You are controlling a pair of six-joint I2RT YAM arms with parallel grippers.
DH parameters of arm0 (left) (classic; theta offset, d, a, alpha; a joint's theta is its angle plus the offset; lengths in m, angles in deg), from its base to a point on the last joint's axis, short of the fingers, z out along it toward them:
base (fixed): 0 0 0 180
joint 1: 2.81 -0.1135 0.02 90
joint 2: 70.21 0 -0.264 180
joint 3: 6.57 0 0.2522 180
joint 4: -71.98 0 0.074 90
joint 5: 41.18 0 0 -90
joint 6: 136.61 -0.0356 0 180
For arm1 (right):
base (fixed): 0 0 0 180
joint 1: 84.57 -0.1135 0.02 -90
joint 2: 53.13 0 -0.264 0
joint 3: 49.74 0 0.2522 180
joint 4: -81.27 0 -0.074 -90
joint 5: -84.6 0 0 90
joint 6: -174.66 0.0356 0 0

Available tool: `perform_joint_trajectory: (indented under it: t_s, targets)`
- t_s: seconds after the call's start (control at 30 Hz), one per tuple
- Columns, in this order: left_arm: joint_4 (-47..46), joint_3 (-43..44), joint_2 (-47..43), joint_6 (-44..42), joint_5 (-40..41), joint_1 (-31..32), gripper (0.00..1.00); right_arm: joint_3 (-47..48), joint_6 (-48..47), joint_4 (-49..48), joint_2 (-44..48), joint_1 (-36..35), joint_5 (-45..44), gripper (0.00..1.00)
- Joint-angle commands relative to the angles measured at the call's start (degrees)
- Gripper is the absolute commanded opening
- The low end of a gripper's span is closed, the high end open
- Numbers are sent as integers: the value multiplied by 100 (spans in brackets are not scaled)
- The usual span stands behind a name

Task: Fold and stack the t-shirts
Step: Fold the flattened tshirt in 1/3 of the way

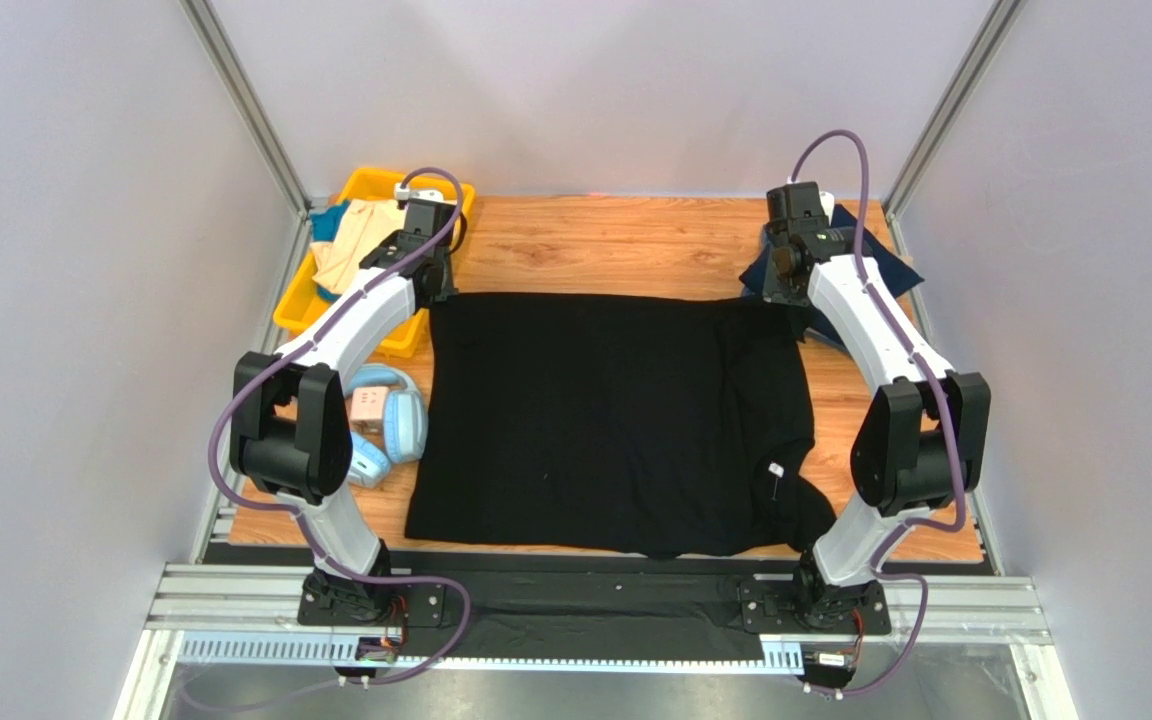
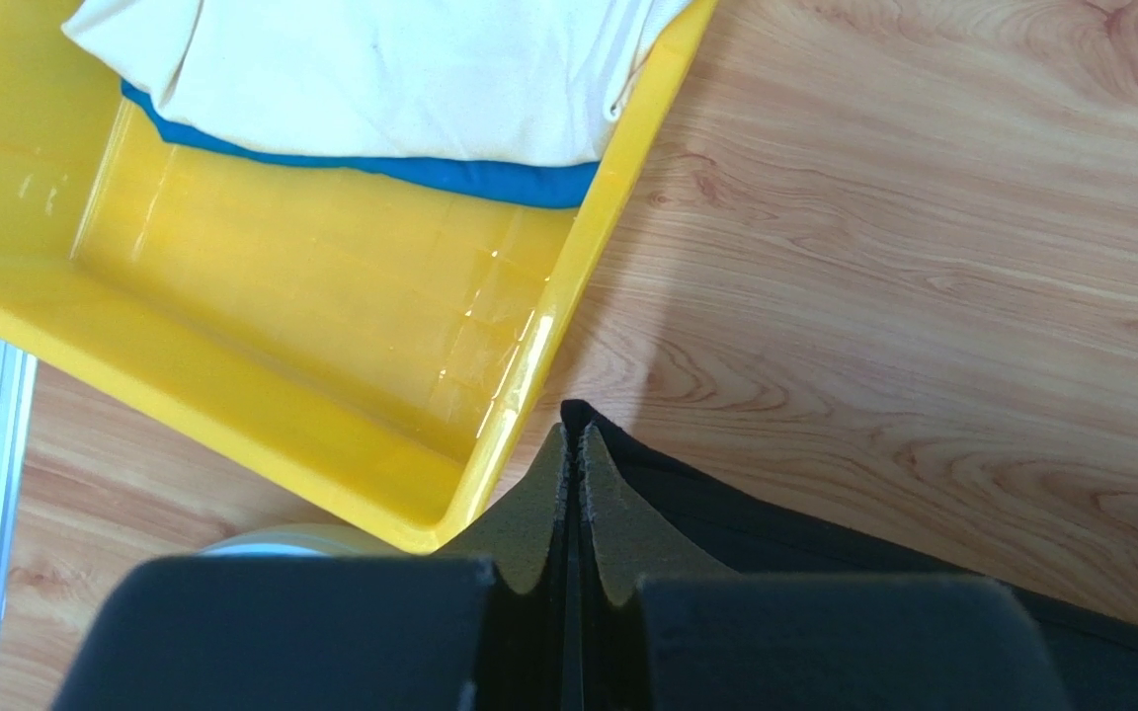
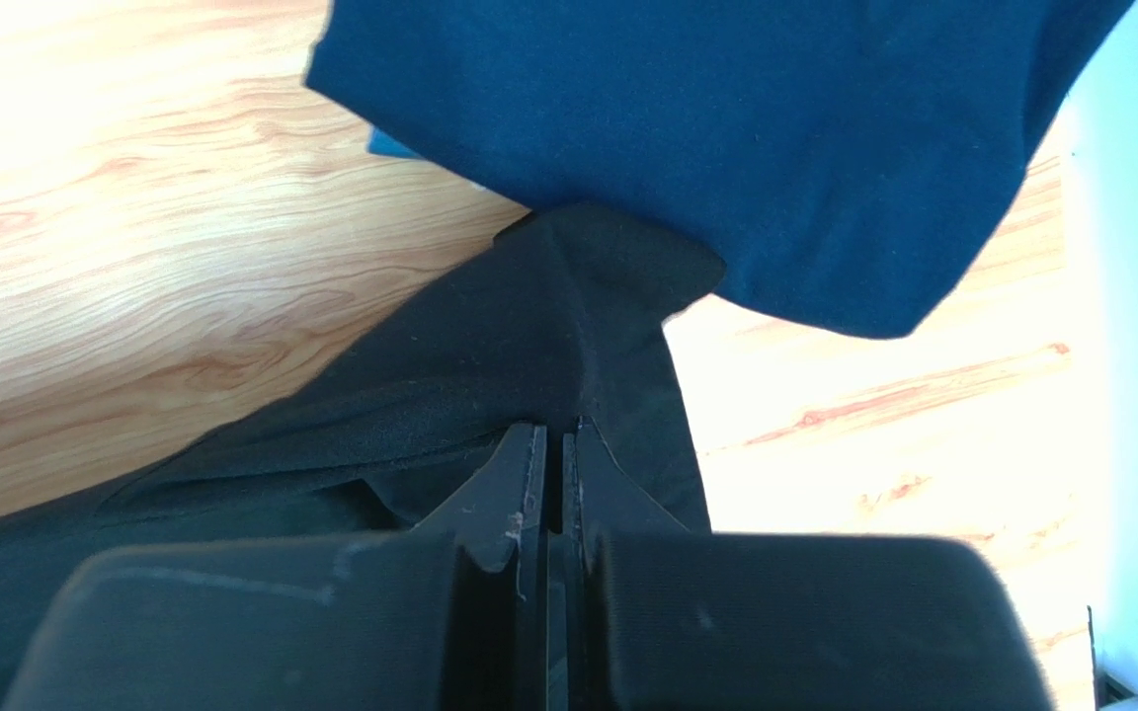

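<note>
Cloth this soft flops, so the big black t-shirt (image 1: 612, 420), flat in the middle of the wooden counter (image 1: 612, 240), is best held by its far corners, where the left hand (image 2: 575, 445) at 11 o'clock and the right hand (image 3: 553, 445) at 1 o'clock are squeezed shut on it.

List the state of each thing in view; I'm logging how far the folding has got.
black t-shirt: spread flat, unfolded, far corners pinched.
left gripper: shut on the black t-shirt's far-left corner.
right gripper: shut on its far-right corner.
navy t-shirt: lying at the table's far right.
cream t-shirt: folded in the yellow bin, over a blue garment.
light-blue headphones: lying on the table, untouched.
</note>
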Motion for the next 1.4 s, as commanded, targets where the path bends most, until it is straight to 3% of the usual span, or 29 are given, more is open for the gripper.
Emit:
perform_joint_trajectory:
  t_s: [0.0, 0.2, 0.7, 1.37]
  targets:
    - [-9, -69, -293, -36, 260, -20, 0, -62, 80, 162, 625, -14, -25, 0]
    - [193, -491, -811, 298, 136, 50, 0, -484, 344, 505, 977, -172, 19, 0]
    - [914, -1106, -970, 905, 321, 595, 0, -1907, 1152, 839, 1628, -172, 238, 0]
    - [1582, -1027, -197, 1388, 365, 595, 0, -1996, 1144, 927, 1101, -181, 1205, 0]
